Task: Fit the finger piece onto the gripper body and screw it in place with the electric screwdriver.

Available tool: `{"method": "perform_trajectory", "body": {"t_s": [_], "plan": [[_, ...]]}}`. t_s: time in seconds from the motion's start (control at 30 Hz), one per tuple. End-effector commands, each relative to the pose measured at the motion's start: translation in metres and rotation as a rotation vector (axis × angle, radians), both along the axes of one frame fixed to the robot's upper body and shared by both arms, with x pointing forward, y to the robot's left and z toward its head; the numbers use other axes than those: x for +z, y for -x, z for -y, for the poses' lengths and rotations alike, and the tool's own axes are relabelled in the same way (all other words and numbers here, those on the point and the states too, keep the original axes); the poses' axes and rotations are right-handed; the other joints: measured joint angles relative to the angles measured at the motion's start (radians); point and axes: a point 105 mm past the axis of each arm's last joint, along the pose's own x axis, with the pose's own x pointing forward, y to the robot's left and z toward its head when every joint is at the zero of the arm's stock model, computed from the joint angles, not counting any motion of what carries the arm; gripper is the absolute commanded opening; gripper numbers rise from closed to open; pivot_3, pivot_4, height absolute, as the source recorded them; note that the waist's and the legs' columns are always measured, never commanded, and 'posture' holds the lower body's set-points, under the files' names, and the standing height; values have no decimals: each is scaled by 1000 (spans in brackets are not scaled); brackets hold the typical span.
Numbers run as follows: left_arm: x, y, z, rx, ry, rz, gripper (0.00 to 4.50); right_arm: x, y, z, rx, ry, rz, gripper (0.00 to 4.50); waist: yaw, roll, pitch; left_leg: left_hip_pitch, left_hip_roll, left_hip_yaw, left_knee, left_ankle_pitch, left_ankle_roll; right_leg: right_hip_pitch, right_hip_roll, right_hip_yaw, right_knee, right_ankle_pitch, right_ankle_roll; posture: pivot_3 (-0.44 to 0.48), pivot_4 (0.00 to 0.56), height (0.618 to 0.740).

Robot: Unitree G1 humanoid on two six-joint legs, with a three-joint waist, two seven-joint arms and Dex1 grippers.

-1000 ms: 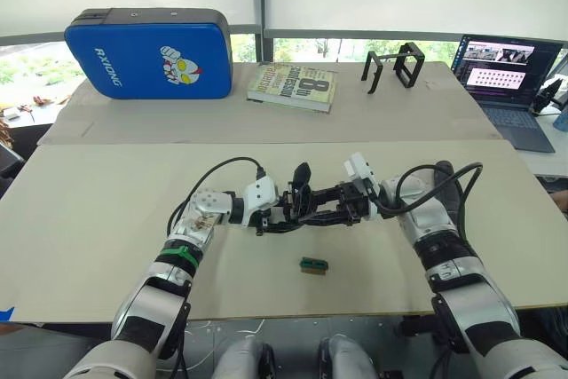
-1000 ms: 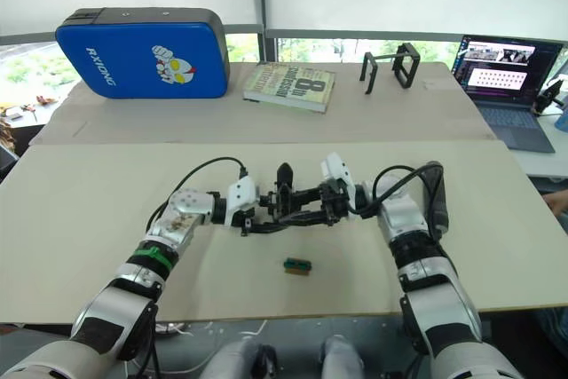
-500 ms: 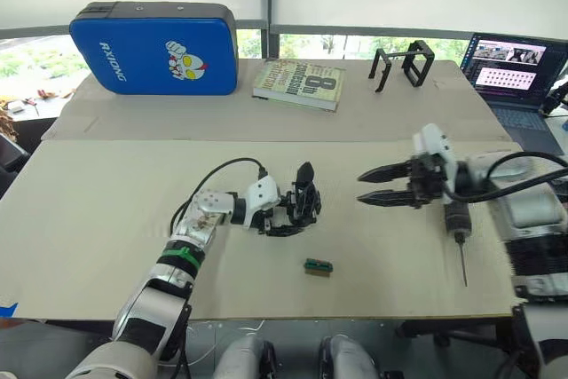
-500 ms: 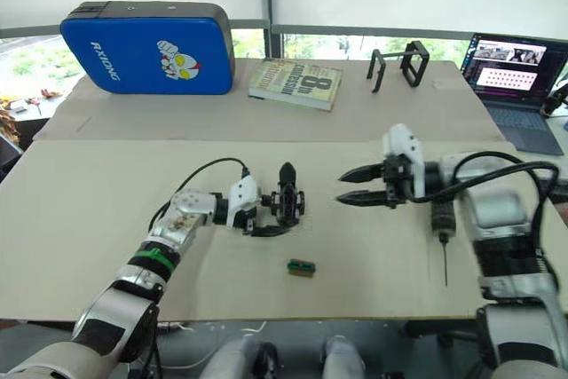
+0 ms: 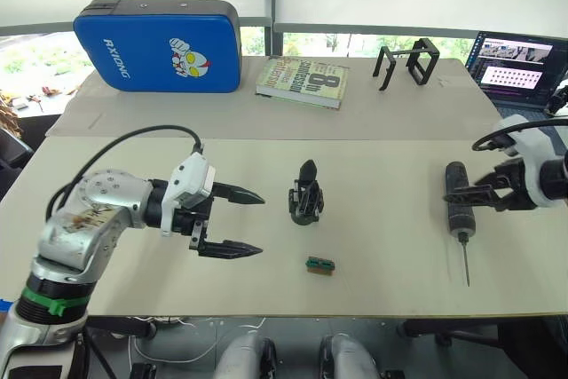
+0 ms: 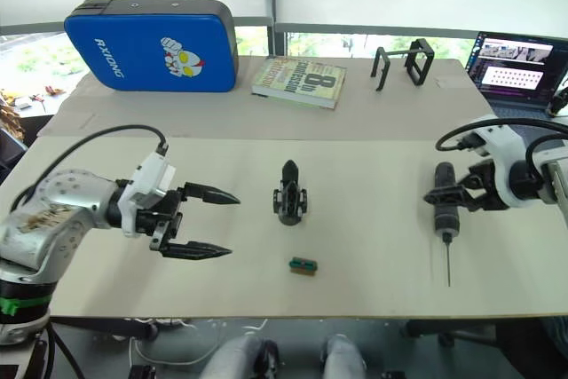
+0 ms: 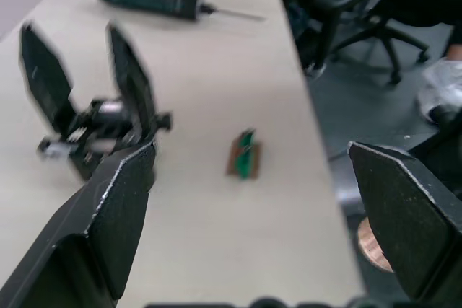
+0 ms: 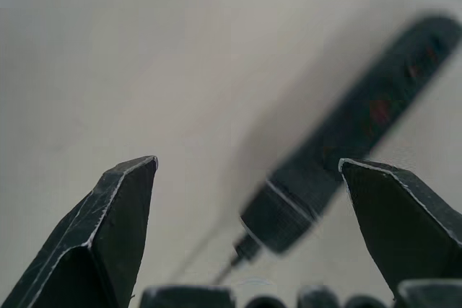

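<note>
The gripper body [image 5: 305,198] stands upright by itself at the middle of the table. In the left wrist view two pointed black wedges rise from the gripper body [image 7: 94,117]; the finger piece is one of them, I cannot tell which. My left gripper [image 5: 259,224] hangs open to its left, well apart from it. The electric screwdriver [image 5: 456,203] lies on the table at the right, its thin bit pointing at the near edge. My right gripper [image 5: 463,198] is open above the screwdriver's handle, with the screwdriver [image 8: 339,149] lying below its spread fingers.
A small green block [image 5: 319,265] lies in front of the gripper body. On the far table are a blue case [image 5: 158,46], a book [image 5: 302,82], a black wire-frame stand [image 5: 406,61] and a laptop [image 5: 522,61] at the far right.
My left gripper let go of the gripper body, opened and drew back to the left. The right arm swung away to the right, to the screwdriver. The camera also shifted.
</note>
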Motion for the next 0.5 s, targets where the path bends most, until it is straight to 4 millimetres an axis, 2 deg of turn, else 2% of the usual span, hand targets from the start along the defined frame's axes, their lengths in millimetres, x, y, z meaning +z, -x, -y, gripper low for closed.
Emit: {"method": "perform_trajectory", "body": {"t_s": [0.03,0.17,0.3,0.4,0.43,0.5], "plan": [[32,17,10,-65,46,36,4500,-4,-6,15,-163,-24,-35,4480,-5,0,1,0,0,0,0,2,2,1,1,0,0,0,1,0,150,740],[44,23,17,-97,49,85,4500,-17,-20,16,-255,-85,-77,4480,-15,0,1,3,1,2,-1,6,7,3,10,3,1,0,2,0,150,740],[49,24,22,-113,50,132,4500,-35,-28,8,-231,-110,-144,4480,-17,0,2,3,2,2,-2,8,6,3,15,4,0,1,0,0,150,740],[52,23,26,-111,62,162,4500,-46,-33,10,-220,-90,-154,4480,-15,0,2,3,1,2,-2,8,6,3,15,4,0,0,0,0,150,740],[54,22,27,-105,74,169,4500,-49,-36,7,-201,-94,-150,3964,-14,0,2,3,1,3,-2,8,6,3,15,3,0,0,0,0,150,740],[54,20,27,-88,84,177,4500,-51,-41,4,-151,-86,-131,3366,-15,0,2,3,1,3,-1,8,6,3,15,3,0,1,1,0,150,740]]}}
